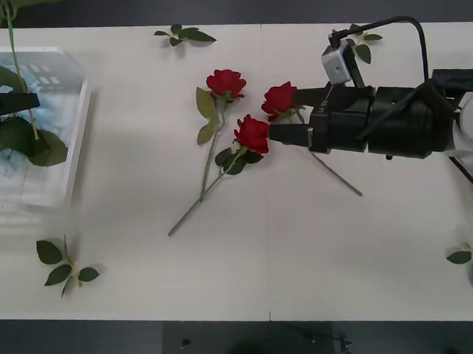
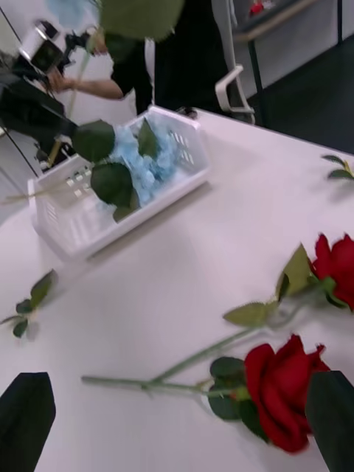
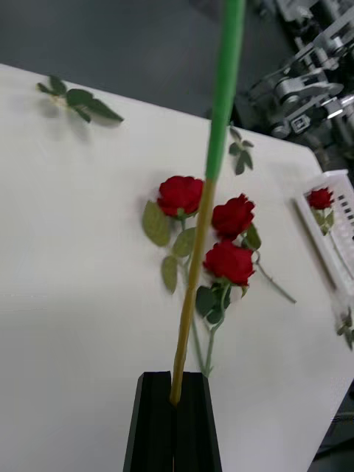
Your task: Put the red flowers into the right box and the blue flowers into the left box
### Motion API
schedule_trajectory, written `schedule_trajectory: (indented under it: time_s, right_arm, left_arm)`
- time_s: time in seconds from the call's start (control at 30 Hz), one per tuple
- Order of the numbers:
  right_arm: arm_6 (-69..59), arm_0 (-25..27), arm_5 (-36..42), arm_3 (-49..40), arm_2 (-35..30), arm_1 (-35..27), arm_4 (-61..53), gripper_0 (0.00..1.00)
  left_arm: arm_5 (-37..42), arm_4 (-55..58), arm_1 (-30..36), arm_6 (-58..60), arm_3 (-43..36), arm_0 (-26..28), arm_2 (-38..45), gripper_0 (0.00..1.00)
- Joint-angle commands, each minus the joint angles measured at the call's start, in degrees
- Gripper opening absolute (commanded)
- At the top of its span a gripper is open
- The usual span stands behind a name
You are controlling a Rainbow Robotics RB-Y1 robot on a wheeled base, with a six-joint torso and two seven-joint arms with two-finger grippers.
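Red flowers (image 1: 252,133): three roses lie grouped at the centre of the white worktop (image 1: 248,256) in the front view, two stems trailing toward the lower left of the frame, one toward the lower right. No legible brand, label or writing was found on any item.

Right gripper (image 1: 275,118): black fingers (image 2: 332,420) spread apart, held above the table, not closed on anything. The arm extends level from the right edge of the front view, a small camera block and a looped cable riding on its top.

Left gripper (image 3: 175,402): fingers pressed together, pinching a thin stem that turns from tan to green as it rises from them. This arm sits at the far left edge of the front view, over the left box (image 1: 74,114).

Blue flowers (image 2: 147,166): pale clusters with large leaves rest inside the left box, upper left of the right wrist view.

Right box (image 3: 328,236): at the right edge of the left wrist view, holding one rose.

Loose leaf sprigs (image 1: 67,269) lie scattered near the worktop edges.
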Motion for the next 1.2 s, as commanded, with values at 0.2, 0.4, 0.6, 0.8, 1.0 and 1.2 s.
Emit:
schedule_trajectory:
  time_s: [0.2,0.4,0.6,0.8,1.0,1.2]
  right_arm:
    - [-24.4,-8.56,5.17,-0.86,5.69,-7.37,16.04,1.0]
    - [-35.82,-15.42,5.09,4.76,14.75,-8.78,23.86,1.0]
    - [-39.51,-20.78,4.38,13.73,19.85,-5.88,30.28,1.0]
    - [-39.51,-23.42,4.47,21.37,20.28,-2.71,35.55,1.0]
    - [-39.6,-24.38,4.38,25.77,21.34,0.54,40.47,1.0]
    - [-39.69,-24.38,3.59,28.85,21.34,3.97,44.34,1.0]
  left_arm:
    - [6.51,-11.83,14.37,15.58,-7.58,-2.01,3.96,0.0]
    - [7.39,-22.55,20.09,12.68,-7.58,-2.01,5.98,0.01]
    - [6.25,-25.37,20.44,9.69,-7.58,1.86,8.09,0.01]
    - [1.59,-23.87,20.26,8.46,-7.58,4.23,4.48,0.58]
    - [0.27,-21.76,19.38,7.14,-7.76,4.23,0.18,1.0]
    - [1.94,-15.0,14.2,5.74,-7.93,4.14,-2.64,1.0]
